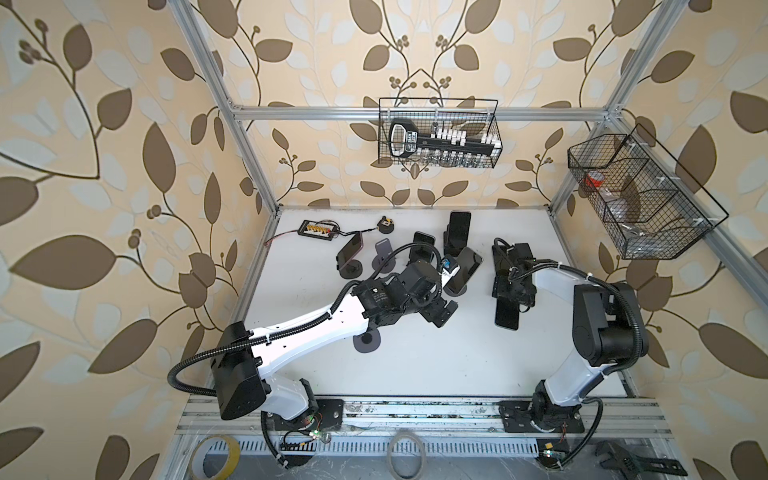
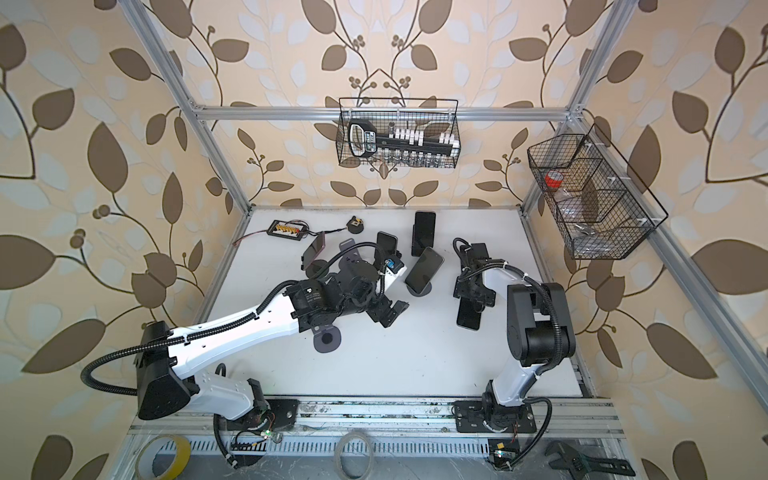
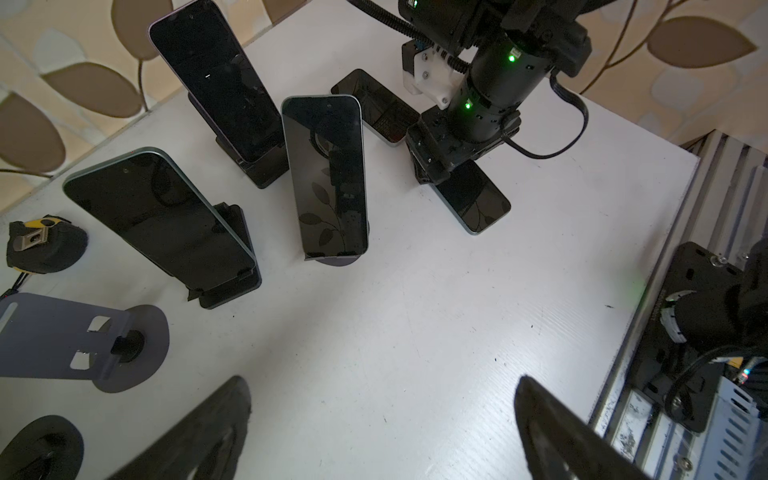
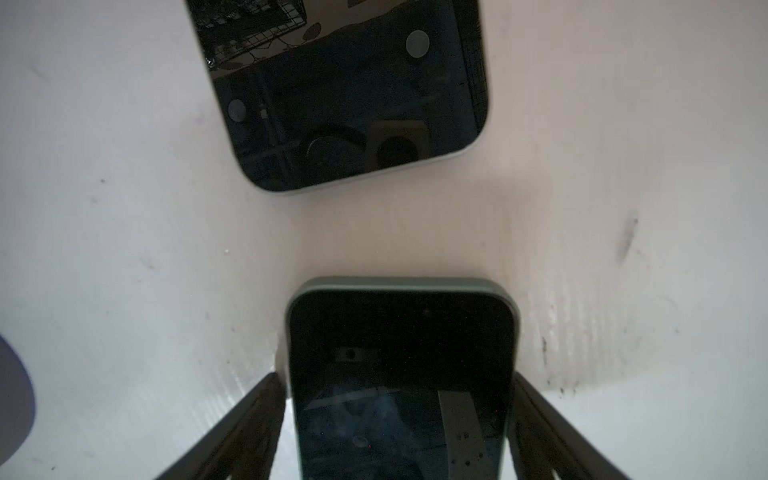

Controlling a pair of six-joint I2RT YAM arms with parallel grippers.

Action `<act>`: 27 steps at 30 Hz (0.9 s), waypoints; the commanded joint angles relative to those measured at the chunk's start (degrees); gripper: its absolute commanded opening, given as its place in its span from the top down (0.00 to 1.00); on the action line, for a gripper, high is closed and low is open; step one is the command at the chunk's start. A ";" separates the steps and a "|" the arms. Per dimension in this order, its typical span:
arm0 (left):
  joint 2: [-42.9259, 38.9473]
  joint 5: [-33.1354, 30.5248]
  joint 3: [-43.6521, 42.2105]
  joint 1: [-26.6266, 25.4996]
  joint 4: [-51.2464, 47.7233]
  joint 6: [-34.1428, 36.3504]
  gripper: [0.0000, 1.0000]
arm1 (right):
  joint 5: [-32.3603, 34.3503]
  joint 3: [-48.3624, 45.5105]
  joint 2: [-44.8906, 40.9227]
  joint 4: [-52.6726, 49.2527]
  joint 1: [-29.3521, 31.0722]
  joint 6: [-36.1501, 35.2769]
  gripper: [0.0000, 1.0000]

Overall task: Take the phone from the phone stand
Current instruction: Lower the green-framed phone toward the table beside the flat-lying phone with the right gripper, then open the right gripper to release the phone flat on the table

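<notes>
Along the 6 o'clock edge of the table (image 1: 415, 374), just off the white top, a yellow tape roll (image 1: 216, 457) lies toward 7 o'clock and a black wrench (image 1: 623, 460) toward 5 o'clock. Farther in, at about 7 o'clock from the table's middle, an empty phone stand (image 1: 367, 341) with a round grey base shows partly from under the left arm. Over the middle hangs the left gripper (image 1: 442, 315), its jaws spread wide with nothing between them. At 3 o'clock the phone (image 1: 507, 321) lies flat on the white top, screen up, off every stand, its length running from 6 to 12. The right gripper (image 4: 401, 380) straddles it with one finger along each long edge; whether the fingers press the edges or stand just clear cannot be told. Beyond it, toward 12 o'clock and apart from it, a second flat phone (image 4: 353, 83) lies screen up. At 1 o'clock a dark phone (image 1: 465, 270) leans on a round-based stand. Behind that, a taller phone (image 1: 459, 230) stands nearly upright in a black stand, with another propped phone (image 1: 422, 243) just to its 9 o'clock side. Toward 10 o'clock are a second empty stand (image 1: 384, 254) and a pink-edged phone (image 1: 349, 251) on its own stand. At 11 o'clock, near the far edge, lies a black board with yellow connectors (image 1: 318, 228). A wire basket (image 1: 385, 129) hangs on the back rail at 12 o'clock.
</notes>
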 commanded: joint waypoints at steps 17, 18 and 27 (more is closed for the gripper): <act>-1.88 -1.68 -0.35 -0.48 0.60 1.41 0.01 | 0.77 -3.10 -3.76 1.92 0.24 1.22 0.15; -1.74 -1.84 -0.36 -0.48 0.62 1.53 0.01 | 0.77 -3.25 -4.62 2.22 0.36 1.18 0.14; -1.27 -2.35 -0.41 -0.49 0.66 1.81 0.01 | -0.36 -4.74 -12.55 4.51 0.55 1.47 0.13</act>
